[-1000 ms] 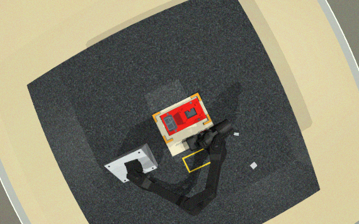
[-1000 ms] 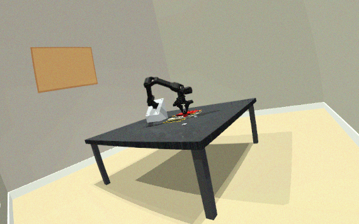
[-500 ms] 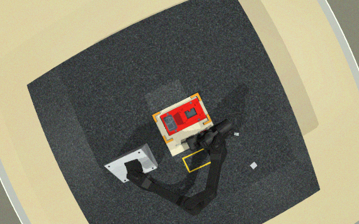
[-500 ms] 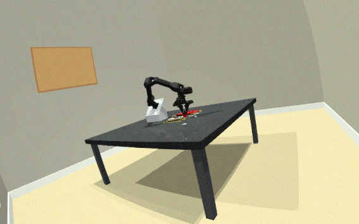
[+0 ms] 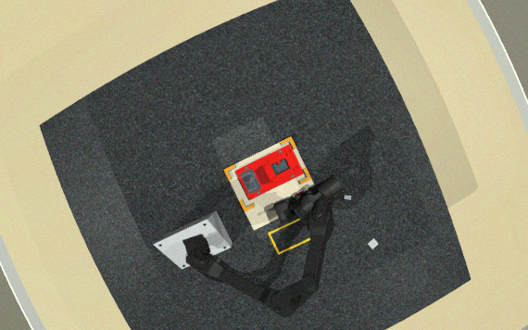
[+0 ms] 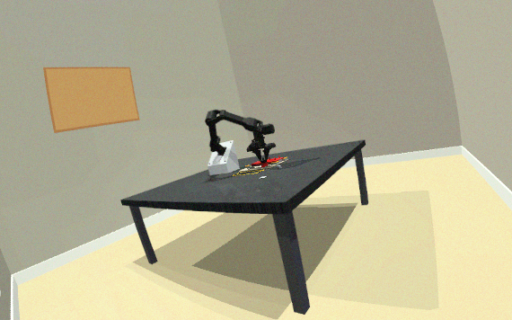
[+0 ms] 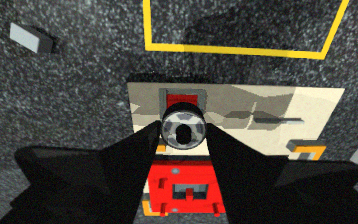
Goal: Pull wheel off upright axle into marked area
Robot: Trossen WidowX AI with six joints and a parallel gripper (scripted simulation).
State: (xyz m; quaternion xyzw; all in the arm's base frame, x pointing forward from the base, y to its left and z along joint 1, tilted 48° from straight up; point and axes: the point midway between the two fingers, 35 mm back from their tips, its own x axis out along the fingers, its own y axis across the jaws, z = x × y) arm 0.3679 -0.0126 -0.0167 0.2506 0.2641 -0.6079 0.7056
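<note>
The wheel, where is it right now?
In the wrist view the wheel sits mid-picture, pinched in the claw, over the cream board, with the yellow marked area beyond it.

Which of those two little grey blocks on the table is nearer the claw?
The small grey block just beside the gripper; the other grey block lies farther out.

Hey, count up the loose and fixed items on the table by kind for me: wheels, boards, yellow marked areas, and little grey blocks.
Wheels: 1, wheel, clamped in the gripper
Boards: 1, cream board with a red fixture
Yellow marked areas: 1, marked area
Small grey blocks: 2, one, another
Total: 5
</note>
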